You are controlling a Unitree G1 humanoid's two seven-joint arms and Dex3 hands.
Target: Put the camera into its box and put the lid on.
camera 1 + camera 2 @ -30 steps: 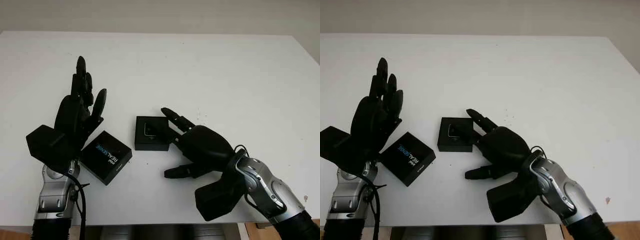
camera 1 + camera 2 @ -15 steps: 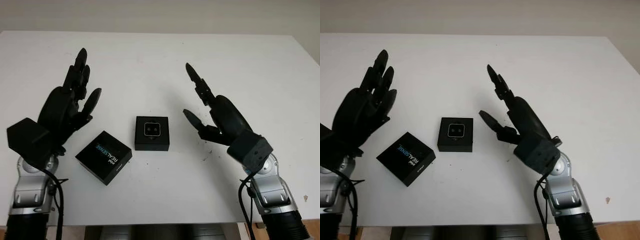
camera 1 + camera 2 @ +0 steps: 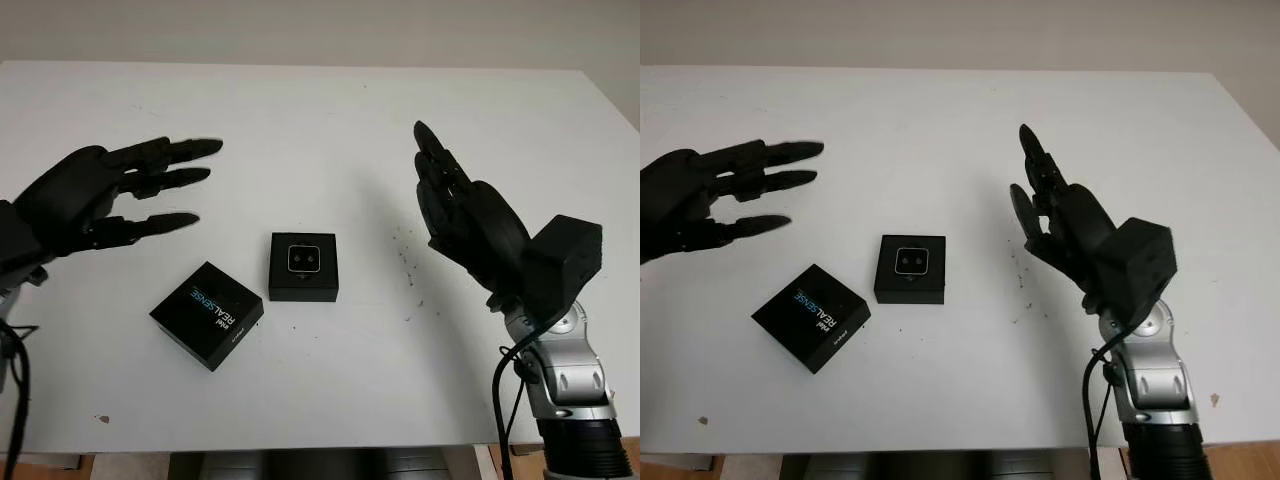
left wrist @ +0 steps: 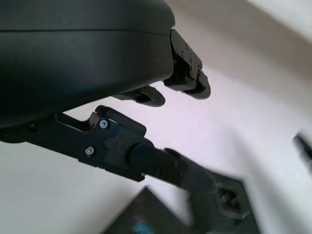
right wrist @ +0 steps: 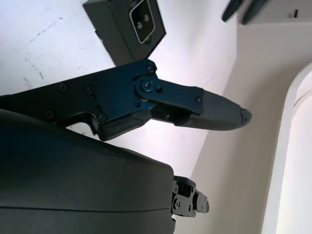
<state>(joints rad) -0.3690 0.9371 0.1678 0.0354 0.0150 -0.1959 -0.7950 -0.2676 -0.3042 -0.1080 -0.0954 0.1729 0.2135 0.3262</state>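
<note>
Both open hands, left hand [image 3: 95, 195] and right hand [image 3: 470, 225], now farther from camera-filled box [image 3: 304, 266]; lid [image 3: 208, 314] aside.

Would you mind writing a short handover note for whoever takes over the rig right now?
Left hand: open, raised above the table's left side, holding nothing.
Right hand: open, raised to the right of the box, holding nothing.
Box: mid-table, uncovered, with the camera sitting inside, lenses up.
Lid: lying on the table beside the box, on its left and slightly nearer the robot, printed side up.
Done: the camera is in its box.
Left: pick up the lid, line it up over the box and set it on.
</note>
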